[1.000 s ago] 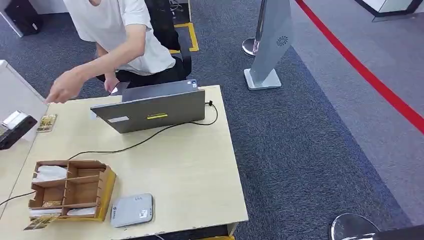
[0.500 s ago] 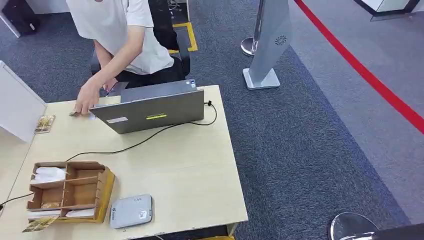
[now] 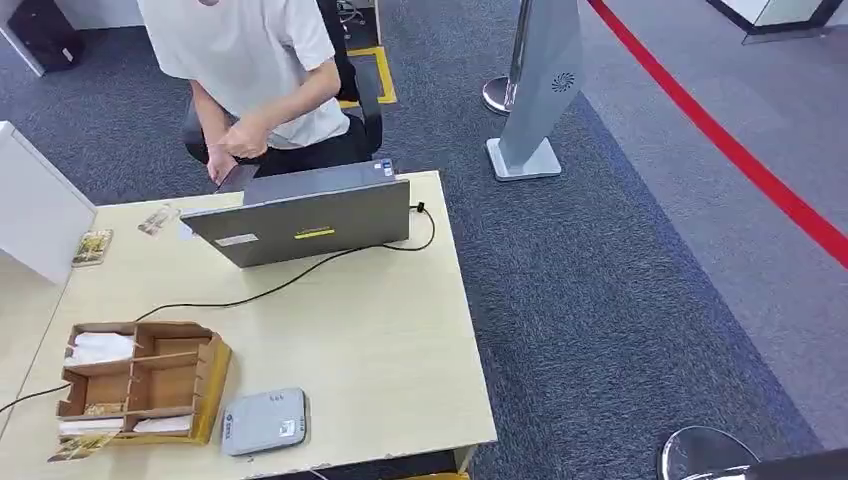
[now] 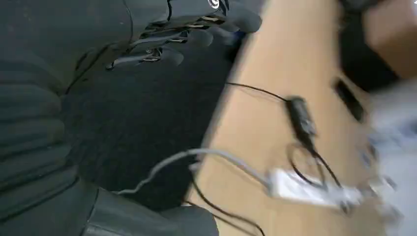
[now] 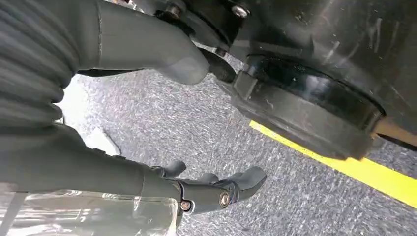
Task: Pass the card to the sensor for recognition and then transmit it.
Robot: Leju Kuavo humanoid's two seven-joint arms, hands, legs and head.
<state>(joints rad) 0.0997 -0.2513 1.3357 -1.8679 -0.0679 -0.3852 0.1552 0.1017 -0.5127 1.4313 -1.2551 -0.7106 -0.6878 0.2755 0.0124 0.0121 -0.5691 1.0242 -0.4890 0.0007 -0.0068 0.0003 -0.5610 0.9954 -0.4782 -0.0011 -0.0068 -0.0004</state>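
Looking down from the head view, you see a pale wooden table (image 3: 380,340) on blue-grey carpet. A card (image 3: 158,219) lies flat near the table's far left edge, just beside the far left corner of the grey laptop (image 3: 305,215); no hand touches it. A second card (image 3: 92,246) lies closer to the left edge, next to a white partition (image 3: 35,205). The grey card sensor (image 3: 264,421) sits at the near edge, just beside the wooden organizer box (image 3: 140,380) at the near left corner. That box holds white slips in its compartments, and another card (image 3: 80,446) pokes out at its near side. A black cable (image 3: 300,275) runs from the laptop's right side across the table toward the left edge.

A person in a white shirt (image 3: 250,60) sits behind the far edge, both hands drawn together near the body, clear of the table.

Your left hand (image 4: 187,34) hangs beside the table edge in the left wrist view, dark fingers loosely apart and holding nothing; the picture is blurred, with cables and a white power strip (image 4: 305,189) visible on the wood. Your right hand (image 5: 211,189) hangs above the carpet in the right wrist view, near a yellow floor line (image 5: 344,167), fingers slightly spread, nothing in them.
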